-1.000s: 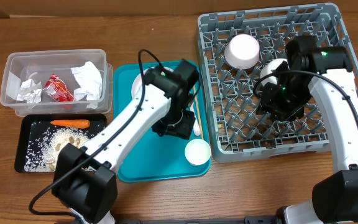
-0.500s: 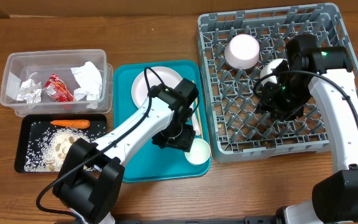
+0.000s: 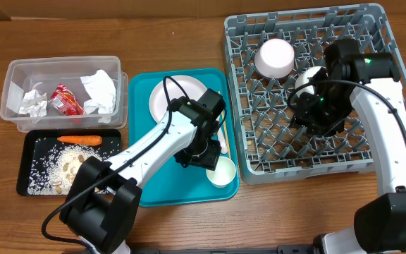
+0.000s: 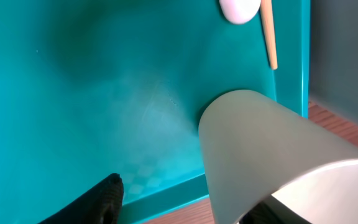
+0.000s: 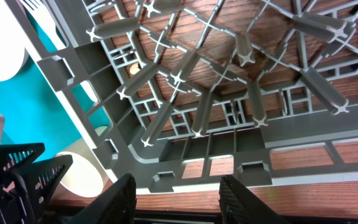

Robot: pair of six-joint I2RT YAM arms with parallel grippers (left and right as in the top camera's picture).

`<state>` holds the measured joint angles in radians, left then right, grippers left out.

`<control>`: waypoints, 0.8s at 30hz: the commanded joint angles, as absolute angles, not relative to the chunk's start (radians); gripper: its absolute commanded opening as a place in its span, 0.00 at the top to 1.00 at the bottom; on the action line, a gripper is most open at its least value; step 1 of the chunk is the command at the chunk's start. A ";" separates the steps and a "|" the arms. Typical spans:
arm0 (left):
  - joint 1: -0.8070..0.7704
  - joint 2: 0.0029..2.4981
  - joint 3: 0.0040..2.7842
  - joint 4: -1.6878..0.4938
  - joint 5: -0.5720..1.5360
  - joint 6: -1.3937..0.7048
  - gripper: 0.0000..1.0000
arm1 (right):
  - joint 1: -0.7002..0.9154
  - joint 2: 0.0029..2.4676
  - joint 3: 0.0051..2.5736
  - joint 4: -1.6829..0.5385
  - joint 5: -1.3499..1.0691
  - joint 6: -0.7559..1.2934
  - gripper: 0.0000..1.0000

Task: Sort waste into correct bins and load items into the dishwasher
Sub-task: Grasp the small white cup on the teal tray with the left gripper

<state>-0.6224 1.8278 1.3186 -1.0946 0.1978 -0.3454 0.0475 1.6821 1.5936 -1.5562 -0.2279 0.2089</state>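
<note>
L gripper (image 4: 182, 208) is low over the near-right corner of teal tray (image 3: 168, 187). Jaws are apart. One finger (image 4: 107, 194) is off to the side of cup (image 3: 224, 171), not touching; other finger is down by cup's rim. Cup not clamped. It sits on teal tray in that same corner, and its wall fills much of L wrist view.

Stick (image 4: 268, 34) and fork (image 3: 223, 143) lie along teal tray's right edge, just past cup. Plate (image 3: 177, 95) is at teal tray's far end, partly under L arm.

Rack (image 3: 259, 168) is just right of teal tray; can't tell if they touch. Bowl (image 3: 275, 58) is in rack's far part. 2nd bowl (image 3: 307, 76) is beside it, partly hidden by R arm.

R gripper (image 5: 179, 200) hangs over rack pegs, fingers spread, nothing between them.

Tub (image 3: 13, 70) is left of teal tray at the far side, w/ napkins (image 3: 99, 90) and wrapper (image 3: 65, 100) inside. Black tray (image 3: 28, 152) is left of teal tray at the near side, right up against tub, w/ carrot (image 3: 80, 140) and crumbs (image 3: 62, 169) in it.
</note>
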 commanded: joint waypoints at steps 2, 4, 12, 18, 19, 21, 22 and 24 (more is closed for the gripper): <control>-0.636 1.805 1.282 -1.064 0.215 -0.380 0.43 | 0.051 1.685 1.589 -1.553 -0.224 0.206 0.53; -0.641 1.805 1.272 -1.055 0.219 -0.387 0.50 | 0.051 1.685 1.589 -1.551 -0.219 0.206 0.53; -0.649 1.804 1.271 -1.053 0.230 -0.381 0.96 | 0.051 1.685 1.589 -1.551 -0.217 0.206 0.53; -0.607 1.790 1.366 -1.137 0.226 -0.354 0.96 | 0.051 1.685 1.589 -1.551 -0.217 0.206 0.53; -0.597 1.781 1.393 -1.153 0.226 -0.339 0.96 | 0.051 1.685 1.589 -1.550 -0.217 0.206 0.53; -0.564 1.755 1.462 -1.185 0.224 -0.296 0.96 | 0.051 1.685 1.589 -1.550 -0.217 0.206 0.46; -0.545 1.740 1.498 -1.197 0.223 -0.280 0.96 | 0.051 1.685 1.589 -1.550 -0.217 0.206 0.44; -0.511 1.719 1.565 -1.219 0.207 -0.279 0.96 | 0.051 1.685 1.589 -1.551 -0.217 0.206 0.41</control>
<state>-0.5644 1.8019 1.4525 -1.1988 0.2157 -0.3325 0.0475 1.6821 1.5936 -1.5543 -0.2234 0.2085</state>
